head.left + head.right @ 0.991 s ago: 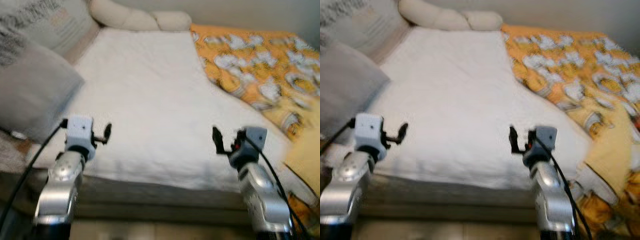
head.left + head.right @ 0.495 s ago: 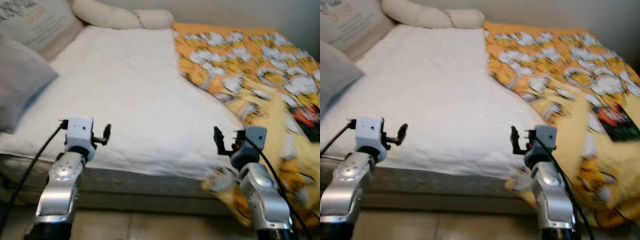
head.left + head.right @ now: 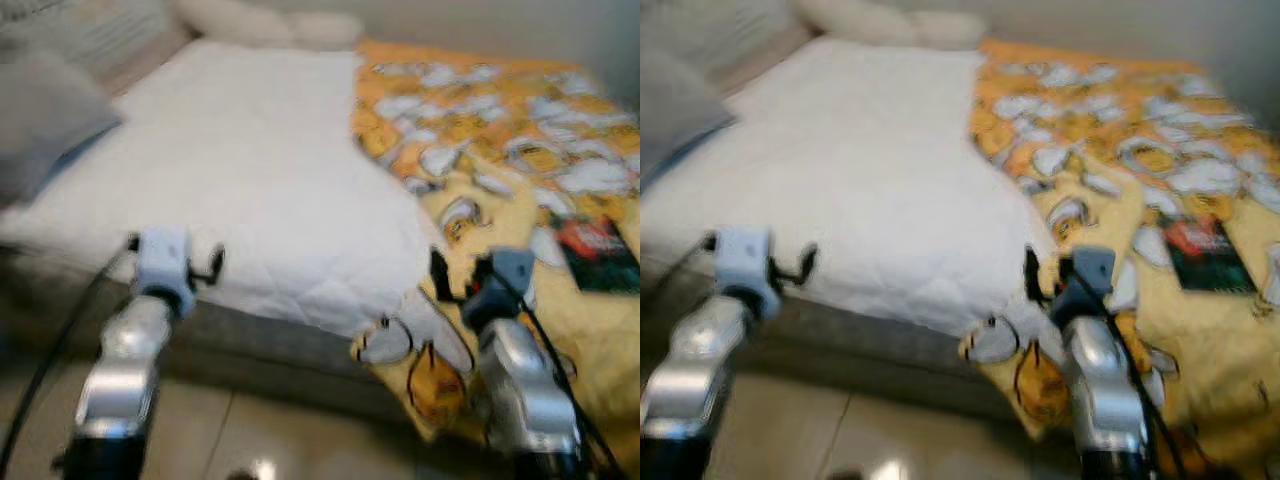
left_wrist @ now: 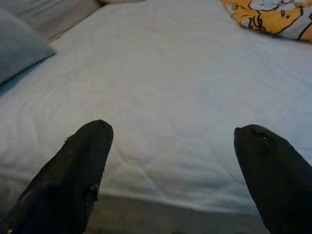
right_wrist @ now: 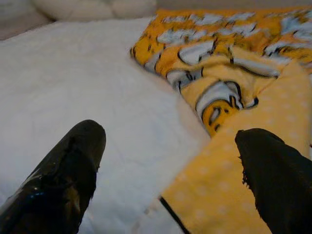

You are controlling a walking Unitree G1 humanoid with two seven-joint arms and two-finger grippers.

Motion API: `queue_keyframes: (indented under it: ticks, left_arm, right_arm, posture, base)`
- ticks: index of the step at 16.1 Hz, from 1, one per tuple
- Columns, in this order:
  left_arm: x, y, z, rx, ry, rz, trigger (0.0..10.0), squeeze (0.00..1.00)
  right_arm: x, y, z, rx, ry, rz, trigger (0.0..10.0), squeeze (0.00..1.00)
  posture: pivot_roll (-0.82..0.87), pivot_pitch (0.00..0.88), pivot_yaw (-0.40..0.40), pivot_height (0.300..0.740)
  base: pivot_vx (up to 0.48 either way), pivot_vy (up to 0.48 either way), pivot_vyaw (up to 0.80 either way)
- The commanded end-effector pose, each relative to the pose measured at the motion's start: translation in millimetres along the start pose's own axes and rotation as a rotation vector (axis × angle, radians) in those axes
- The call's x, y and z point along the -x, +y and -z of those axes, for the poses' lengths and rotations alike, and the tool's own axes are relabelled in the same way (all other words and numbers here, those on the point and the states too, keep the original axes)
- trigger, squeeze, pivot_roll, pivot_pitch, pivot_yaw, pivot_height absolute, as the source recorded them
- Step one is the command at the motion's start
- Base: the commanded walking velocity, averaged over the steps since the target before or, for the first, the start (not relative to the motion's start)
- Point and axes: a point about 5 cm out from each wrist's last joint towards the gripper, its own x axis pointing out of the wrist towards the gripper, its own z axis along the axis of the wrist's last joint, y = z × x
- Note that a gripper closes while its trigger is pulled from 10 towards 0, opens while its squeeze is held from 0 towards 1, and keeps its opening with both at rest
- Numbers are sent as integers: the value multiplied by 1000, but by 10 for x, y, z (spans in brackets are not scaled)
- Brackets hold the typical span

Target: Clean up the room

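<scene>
Standing at the foot of a bed (image 3: 250,180), the robot looks to be at the very start of tidying, just getting close and picking what to fix. At the far left of the head views lies a grey pillow (image 3: 45,125). The white sheet (image 3: 240,170) fills the middle. On the right side sits a messy orange and yellow blanket (image 3: 500,140) with cartoon shapes, and one corner of it hangs off the bed edge at the lower middle. A dark flat thing (image 3: 598,255), maybe a book, lies on the blanket at the right edge, but the picture is too blurry to be sure.

The left gripper (image 4: 170,170) hangs in the lower left of the head view, in front of the white sheet. Its two black fingers (image 4: 80,170) are spread wide and hold nothing. The right gripper (image 5: 170,170) hangs in the lower right, just over the spot where the blanket meets the sheet. Its fingers (image 5: 68,170) are also spread wide, with nothing between them, and they touch nothing.

The next good move is probably to reach the right gripper down to the hanging blanket corner, pinch it, and pull the blanket flat over the bed.
</scene>
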Motion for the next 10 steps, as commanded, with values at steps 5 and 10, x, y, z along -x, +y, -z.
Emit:
queue_keyframes:
  ticks: [5, 10]
  left_arm:
    - [-4, 32, -24, -15, -5, -5, 10000, 1000]
    - [-7, 13, -12, -19, -1, 5, 10000, 1000]
  right_arm:
    - [-2, 2, -13, 4, -14, 8, 10000, 0]
    - [4, 25, 33, 5, 3, -5, 10000, 0]
  posture:
    - [-24, 0, 5, 740]
    - [-25, 0, 4, 740]
  base:
    - [0, -480, 800]
    - [0, -480, 0]
